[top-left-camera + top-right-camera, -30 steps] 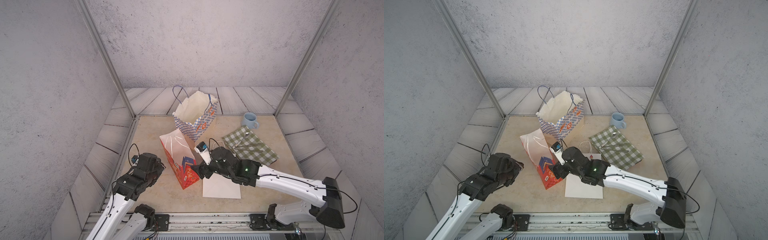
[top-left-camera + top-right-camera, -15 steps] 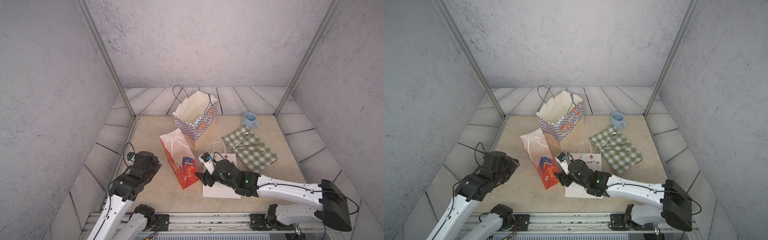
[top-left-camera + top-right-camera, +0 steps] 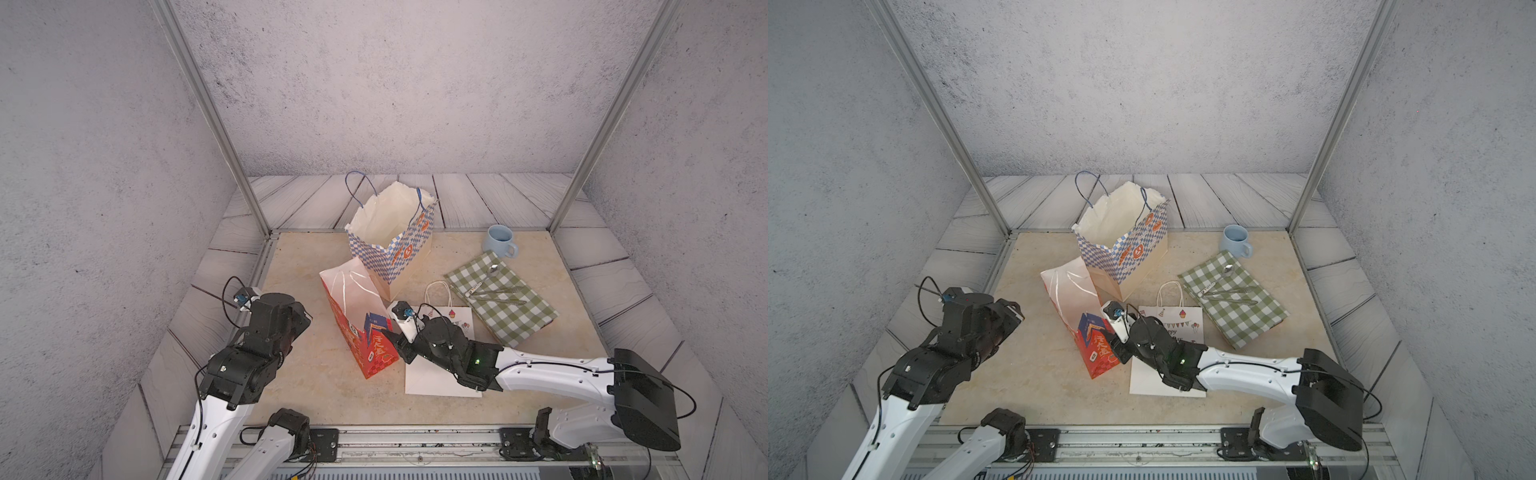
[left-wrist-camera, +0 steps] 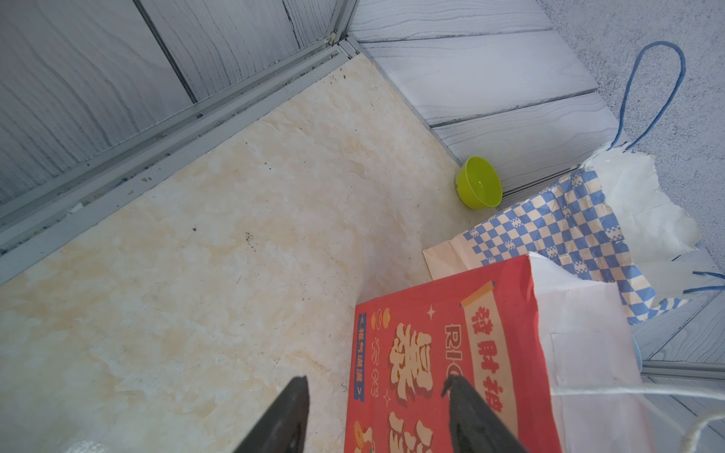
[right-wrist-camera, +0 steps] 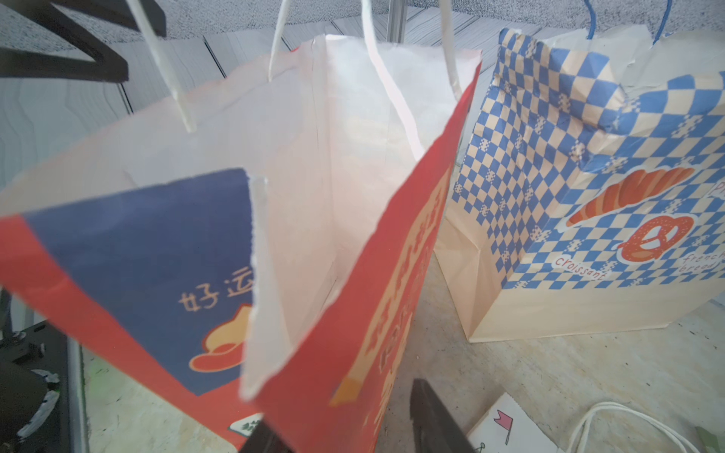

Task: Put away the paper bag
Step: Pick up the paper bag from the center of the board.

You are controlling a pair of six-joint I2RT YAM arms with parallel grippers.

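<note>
The left gripper (image 4: 376, 380) hangs empty, jaws spread, at 9 o'clock of the red bag (image 3: 376, 351), which stands tilted on the table (image 3: 307, 374). At the bag's 3 o'clock the right gripper (image 5: 341, 415), over the flat white bag (image 3: 432, 378), straddles its side wall, jaws apart. The checked bag (image 3: 395, 253) stands open at 1 o'clock.

Beige marbled tabletop (image 3: 299, 266): blue-checked paper bag (image 3: 395, 249) upright near the far edge, red paper bag (image 3: 365, 332) tilted mid-table, flat white paper bag (image 3: 432, 378) near the front edge, green checked cloth (image 3: 507, 307) toward the right edge, pale blue mug (image 3: 498, 243) by the far right corner.
</note>
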